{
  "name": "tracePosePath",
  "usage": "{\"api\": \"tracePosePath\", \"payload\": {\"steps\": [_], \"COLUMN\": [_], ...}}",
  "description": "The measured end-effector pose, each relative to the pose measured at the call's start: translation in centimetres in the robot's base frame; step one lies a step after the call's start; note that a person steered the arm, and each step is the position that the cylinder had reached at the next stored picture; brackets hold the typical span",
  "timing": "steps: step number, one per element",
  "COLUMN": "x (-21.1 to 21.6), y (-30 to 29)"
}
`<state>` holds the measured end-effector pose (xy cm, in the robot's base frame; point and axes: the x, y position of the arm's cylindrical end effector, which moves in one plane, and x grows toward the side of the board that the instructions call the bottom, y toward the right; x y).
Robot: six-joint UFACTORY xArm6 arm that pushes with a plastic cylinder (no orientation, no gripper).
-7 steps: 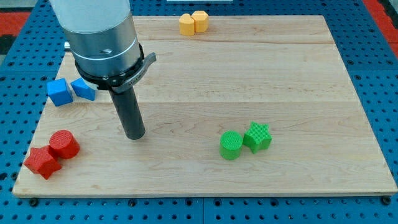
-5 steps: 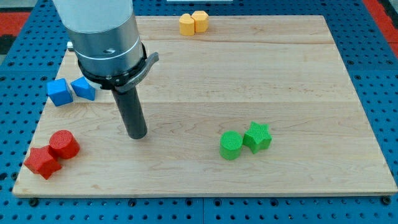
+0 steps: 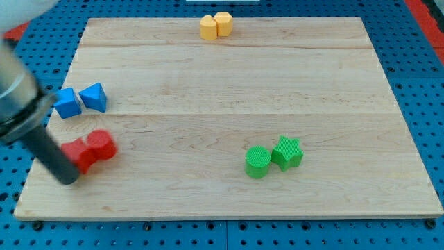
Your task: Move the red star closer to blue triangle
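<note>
The red star [image 3: 80, 155] lies near the board's left edge, touching the red cylinder [image 3: 102, 144] on its right. The blue triangle [image 3: 94, 97] sits above them, next to a blue cube [image 3: 66, 103]. My tip [image 3: 68, 178] is motion-blurred at the lower left. It sits against the red star's lower left side, below the blue blocks.
A green cylinder [image 3: 257, 162] and a green star [image 3: 287, 153] touch each other right of centre. Two yellow blocks [image 3: 215, 26] sit together at the top edge. The wooden board [image 3: 229, 90] rests on a blue pegboard.
My tip swung from the board's left-middle to the lower left. The red star and red cylinder slid right and up, closer to the blue triangle.
</note>
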<state>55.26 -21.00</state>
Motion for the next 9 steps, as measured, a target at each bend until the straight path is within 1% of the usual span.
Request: {"api": "tracePosePath", "payload": {"steps": [1,2,4,5,6,7,8,9], "x": [-1.5,1.6,2.3,1.9,-0.6,-2.0,-3.4,-2.6], "y": [3.2,3.2,2.9,2.2,2.5,2.3,1.0,0.2]}}
